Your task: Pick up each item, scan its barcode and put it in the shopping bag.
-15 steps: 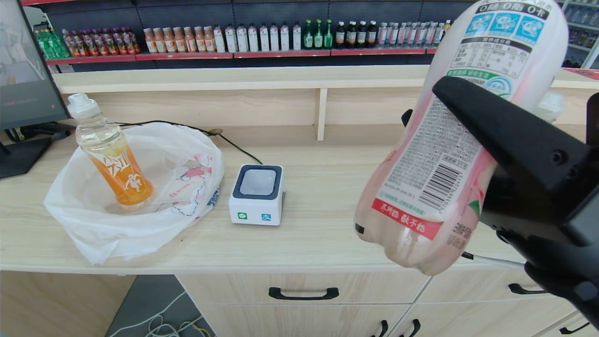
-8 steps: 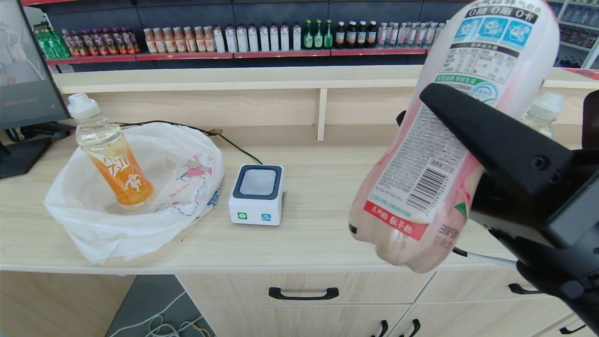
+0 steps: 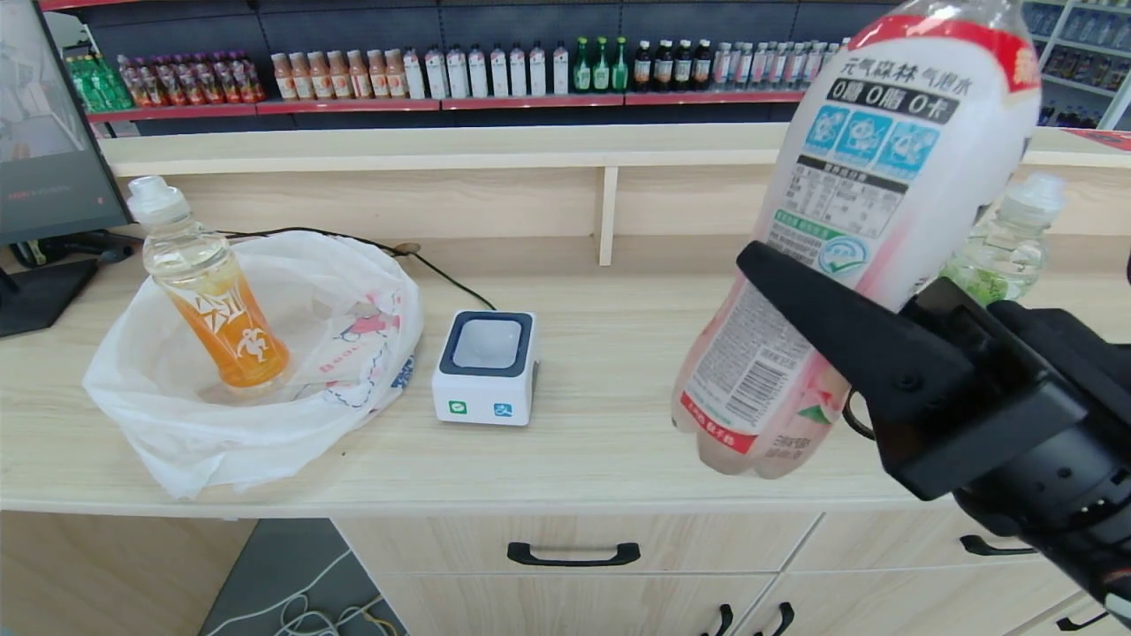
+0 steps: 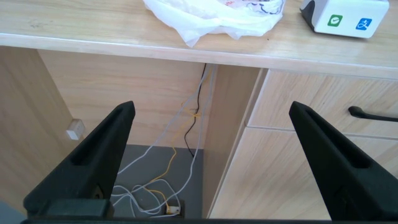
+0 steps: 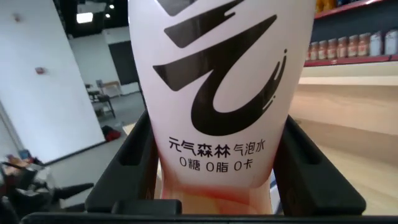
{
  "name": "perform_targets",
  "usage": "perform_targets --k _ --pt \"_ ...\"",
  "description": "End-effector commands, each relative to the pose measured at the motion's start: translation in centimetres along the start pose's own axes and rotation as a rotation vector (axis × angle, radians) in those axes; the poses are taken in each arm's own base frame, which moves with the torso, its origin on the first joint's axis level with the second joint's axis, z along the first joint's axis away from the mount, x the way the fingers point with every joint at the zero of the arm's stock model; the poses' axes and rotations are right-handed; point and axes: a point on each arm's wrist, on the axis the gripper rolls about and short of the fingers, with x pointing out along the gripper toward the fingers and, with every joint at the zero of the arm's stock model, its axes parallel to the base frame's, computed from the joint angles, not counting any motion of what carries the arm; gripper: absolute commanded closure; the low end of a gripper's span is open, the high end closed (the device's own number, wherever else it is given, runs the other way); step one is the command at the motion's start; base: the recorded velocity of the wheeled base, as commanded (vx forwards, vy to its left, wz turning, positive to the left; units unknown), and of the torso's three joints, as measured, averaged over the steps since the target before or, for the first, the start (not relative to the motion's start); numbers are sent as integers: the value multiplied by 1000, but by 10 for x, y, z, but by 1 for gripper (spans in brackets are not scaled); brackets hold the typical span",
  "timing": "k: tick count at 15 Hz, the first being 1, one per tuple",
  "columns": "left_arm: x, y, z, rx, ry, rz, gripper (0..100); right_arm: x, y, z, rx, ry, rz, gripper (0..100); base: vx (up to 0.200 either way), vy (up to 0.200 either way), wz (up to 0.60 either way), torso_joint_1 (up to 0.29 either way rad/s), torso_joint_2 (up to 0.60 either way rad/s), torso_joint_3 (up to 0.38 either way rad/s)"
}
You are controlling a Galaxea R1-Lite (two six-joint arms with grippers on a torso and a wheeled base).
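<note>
A large pink drink bottle (image 3: pixel 875 150) hangs tilted above the right of the wooden counter (image 3: pixel 610 424), its barcode facing me. My right gripper (image 3: pixel 831 309) is shut on its middle; in the right wrist view the black fingers (image 5: pixel 124 162) press both sides of the pink bottle (image 5: pixel 217 62). The white scanner (image 3: pixel 484 367) sits at mid-counter, left of the bottle. A white shopping bag (image 3: pixel 177 415) lies open at the left with an orange bottle (image 3: pixel 212 300) standing in it. My left gripper (image 4: pixel 211 109) is open, in front of the counter's front edge, above the level of its top.
A clear bottle with green contents (image 3: pixel 998 256) stands at the back right behind the pink one. A monitor (image 3: pixel 44 132) stands at the far left. A raised wooden ledge (image 3: pixel 442 146) runs along the back. The scanner's cable (image 3: pixel 442 274) trails rearward.
The right gripper has carried the pink bottle down and a little left, away from the camera. The bottle now stands more upright. Bag, orange bottle and scanner have not moved.
</note>
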Motion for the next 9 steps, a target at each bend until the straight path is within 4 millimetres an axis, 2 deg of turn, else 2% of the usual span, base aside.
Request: perform_targets --k 1,3,5,7,9 --pt "0 0 0 -1 1 1 0 -9 -12 -7 -109 45 -53 100 0 0 0 0 0 0" --pt "0 0 0 1 -1 1 0 -26 -15 -18 -244 121 -87 100 0 0 0 0 0 0" --pt "0 0 0 -1 -1 1 0 -38 -16 -23 -285 163 -154 100 0 0 0 0 0 0" --pt "0 0 0 1 1 1 0 -39 -16 -20 -302 154 -208 100 0 0 0 0 0 0" --pt "0 0 0 1 1 1 0 -52 -16 -24 -299 192 -230 100 0 0 0 0 0 0"
